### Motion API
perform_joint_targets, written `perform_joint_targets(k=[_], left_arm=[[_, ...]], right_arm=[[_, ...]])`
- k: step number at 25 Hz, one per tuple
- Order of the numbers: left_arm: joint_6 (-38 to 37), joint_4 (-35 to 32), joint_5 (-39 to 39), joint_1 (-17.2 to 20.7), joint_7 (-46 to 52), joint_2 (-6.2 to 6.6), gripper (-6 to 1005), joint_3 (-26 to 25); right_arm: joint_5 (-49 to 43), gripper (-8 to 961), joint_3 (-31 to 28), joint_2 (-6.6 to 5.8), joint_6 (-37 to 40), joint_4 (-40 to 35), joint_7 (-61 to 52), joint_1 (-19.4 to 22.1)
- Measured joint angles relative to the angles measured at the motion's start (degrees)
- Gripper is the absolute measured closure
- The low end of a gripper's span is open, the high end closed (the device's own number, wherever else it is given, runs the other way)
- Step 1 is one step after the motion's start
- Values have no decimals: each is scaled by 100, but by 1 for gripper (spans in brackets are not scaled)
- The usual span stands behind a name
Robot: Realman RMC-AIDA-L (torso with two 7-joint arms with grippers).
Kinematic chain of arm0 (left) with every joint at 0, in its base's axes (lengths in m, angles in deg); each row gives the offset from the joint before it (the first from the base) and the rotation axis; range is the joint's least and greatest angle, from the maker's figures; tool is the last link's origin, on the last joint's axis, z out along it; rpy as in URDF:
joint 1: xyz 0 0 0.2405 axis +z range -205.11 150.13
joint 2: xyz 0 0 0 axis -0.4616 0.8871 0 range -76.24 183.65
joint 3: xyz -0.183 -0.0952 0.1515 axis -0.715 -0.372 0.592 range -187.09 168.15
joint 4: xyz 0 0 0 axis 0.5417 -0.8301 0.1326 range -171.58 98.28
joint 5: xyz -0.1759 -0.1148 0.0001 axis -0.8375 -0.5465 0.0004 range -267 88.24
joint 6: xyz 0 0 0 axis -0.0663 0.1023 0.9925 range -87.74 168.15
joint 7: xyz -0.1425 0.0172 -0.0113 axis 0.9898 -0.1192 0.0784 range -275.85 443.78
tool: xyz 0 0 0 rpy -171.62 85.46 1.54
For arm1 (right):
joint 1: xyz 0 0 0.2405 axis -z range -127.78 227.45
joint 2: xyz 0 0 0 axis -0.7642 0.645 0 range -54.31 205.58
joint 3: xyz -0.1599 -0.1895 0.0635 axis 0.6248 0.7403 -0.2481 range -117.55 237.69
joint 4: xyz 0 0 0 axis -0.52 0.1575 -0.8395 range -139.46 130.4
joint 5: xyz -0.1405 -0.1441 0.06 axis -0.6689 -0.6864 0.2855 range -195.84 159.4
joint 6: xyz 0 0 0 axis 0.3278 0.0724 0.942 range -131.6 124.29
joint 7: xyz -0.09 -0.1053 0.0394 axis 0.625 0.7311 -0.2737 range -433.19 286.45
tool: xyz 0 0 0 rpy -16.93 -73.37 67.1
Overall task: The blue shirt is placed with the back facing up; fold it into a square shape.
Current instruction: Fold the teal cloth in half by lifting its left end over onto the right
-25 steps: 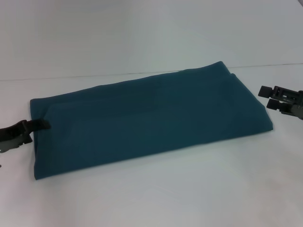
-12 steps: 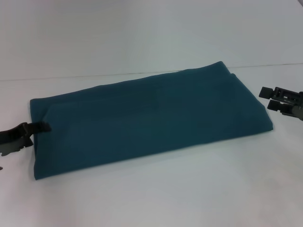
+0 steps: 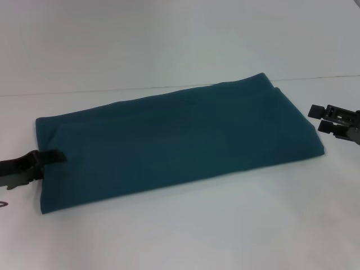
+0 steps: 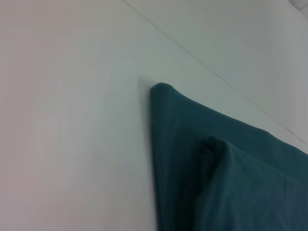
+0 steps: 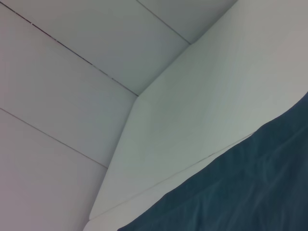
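Blue shirt (image 3: 174,140) folded into long rectangle, flat across white table (image 3: 185,230). Left gripper (image 3: 53,157) at its left short edge, fingertip over fabric; grip not discernible. Right gripper (image 3: 322,118) just off right end, jaws parted, empty. Left wrist view only: raised fold layer near corner (image 4: 211,144).

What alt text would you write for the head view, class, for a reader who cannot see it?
A blue shirt, already folded into a long rectangle, lies slantwise on a white table. The left gripper reaches onto the shirt's left end, while the right gripper hangs open just off its right end, not touching the cloth.
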Motion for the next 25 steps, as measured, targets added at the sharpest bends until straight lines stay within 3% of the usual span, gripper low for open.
perform_joint_targets(k=[12, 25], left_arm=[[-394, 108, -121, -363, -51, -68, 213, 75], [-476, 60, -148, -371, -63, -63, 474, 116]], right_arm=[[0, 53, -18, 7, 18, 0, 12, 17], [10, 52, -61, 8, 30, 0, 36, 59]])
